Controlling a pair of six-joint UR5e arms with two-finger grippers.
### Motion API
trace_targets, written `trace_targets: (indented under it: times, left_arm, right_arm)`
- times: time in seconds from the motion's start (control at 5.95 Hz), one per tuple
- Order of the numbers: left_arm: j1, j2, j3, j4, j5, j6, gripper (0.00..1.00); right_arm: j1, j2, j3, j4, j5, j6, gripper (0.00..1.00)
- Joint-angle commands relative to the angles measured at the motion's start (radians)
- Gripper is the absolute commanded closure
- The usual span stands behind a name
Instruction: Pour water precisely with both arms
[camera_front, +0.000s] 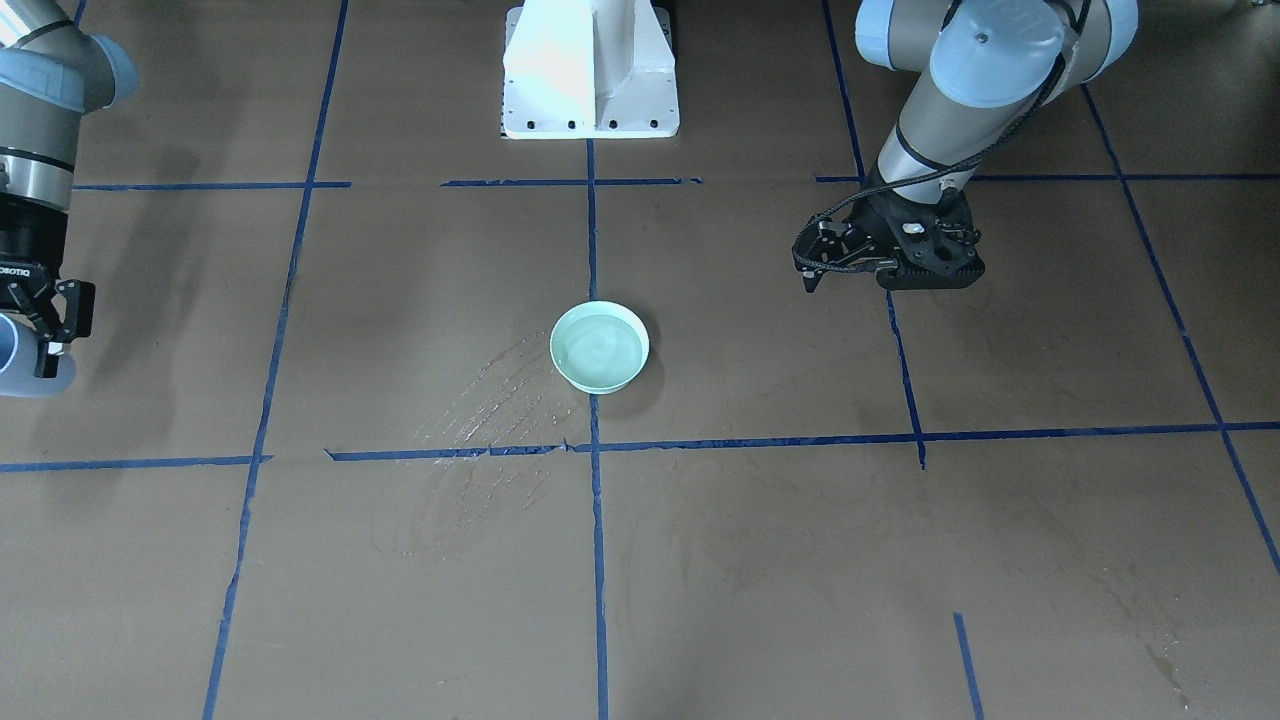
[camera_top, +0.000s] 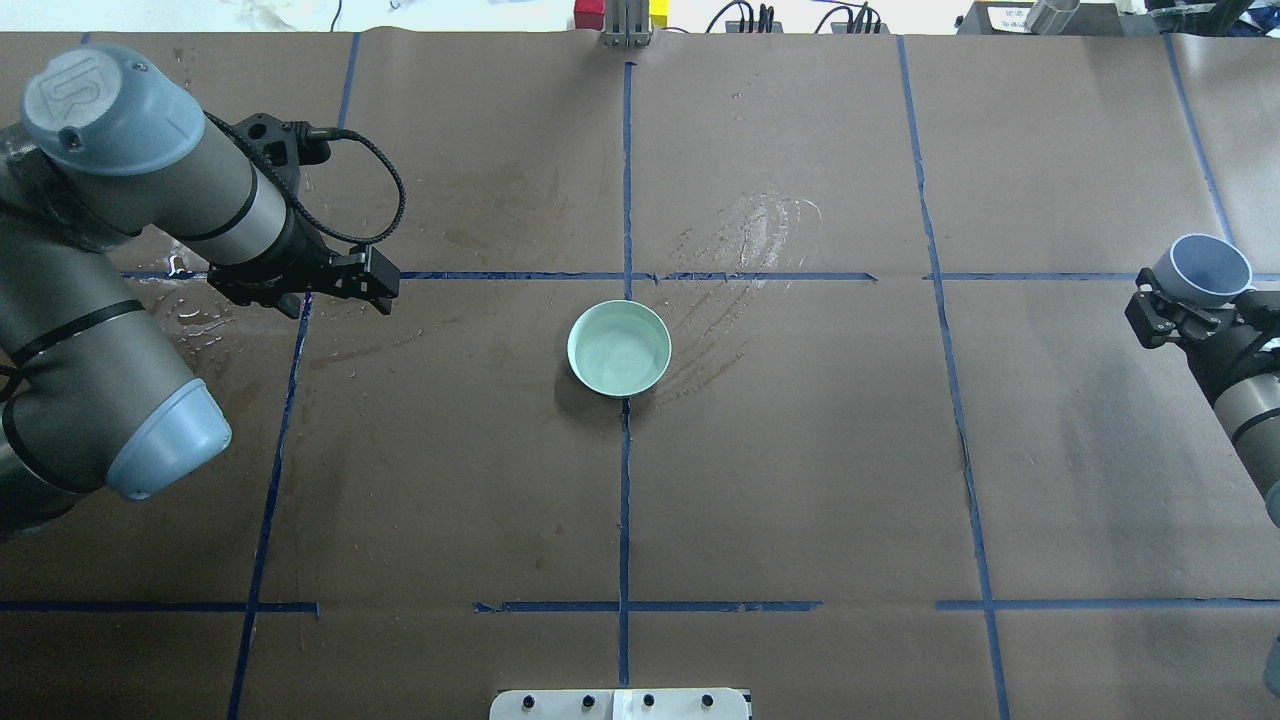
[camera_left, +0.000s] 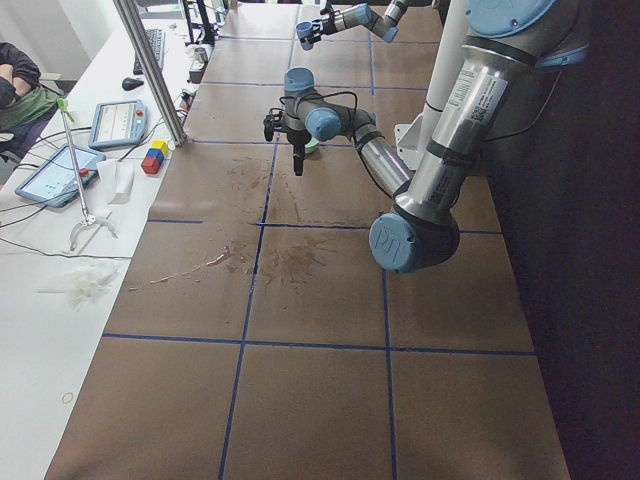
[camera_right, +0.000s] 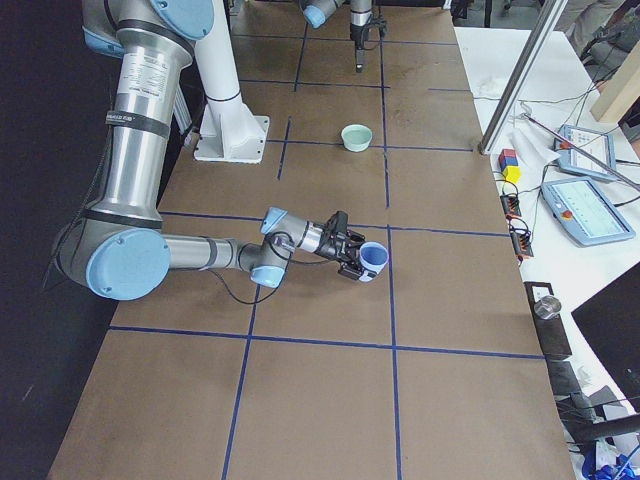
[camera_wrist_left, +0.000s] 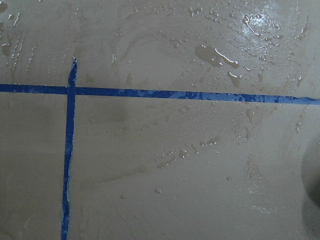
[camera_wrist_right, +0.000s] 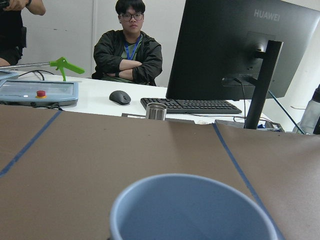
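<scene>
A mint-green bowl (camera_top: 619, 348) stands at the table's middle (camera_front: 599, 347) and holds a clear pool of water (camera_front: 598, 350). Spilled water (camera_top: 750, 240) streaks the brown paper beside it. My right gripper (camera_top: 1200, 300) is shut on a blue-grey cup (camera_top: 1208, 268) at the table's right end, far from the bowl. The cup also shows in the right wrist view (camera_wrist_right: 190, 210) and the exterior right view (camera_right: 372, 258). My left gripper (camera_top: 385, 288) hangs above the wet paper to the left of the bowl. It is wide open and holds nothing. Droplets (camera_wrist_left: 220, 55) lie under it.
The white pedestal (camera_front: 590, 70) stands at the robot's edge of the table. Blue tape lines (camera_top: 625, 480) grid the brown paper. A desk past the right end holds a monitor (camera_wrist_right: 240, 45), a keyboard and a metal cup (camera_wrist_right: 156, 111), with an operator seated there.
</scene>
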Motion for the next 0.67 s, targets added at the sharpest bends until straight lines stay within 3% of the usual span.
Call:
trace_targets:
  times: [0.0,0.5]
  left_arm:
    - [0.000,0.000,0.000,0.000,0.000,-0.001,0.00]
    - [0.000,0.000,0.000,0.000,0.000,-0.001,0.00]
  right_arm:
    - [-0.005,0.014,-0.098,0.062,-0.055,0.000,0.98]
    - [-0.060,0.049,-0.128,0.063,-0.079,0.002,0.96]
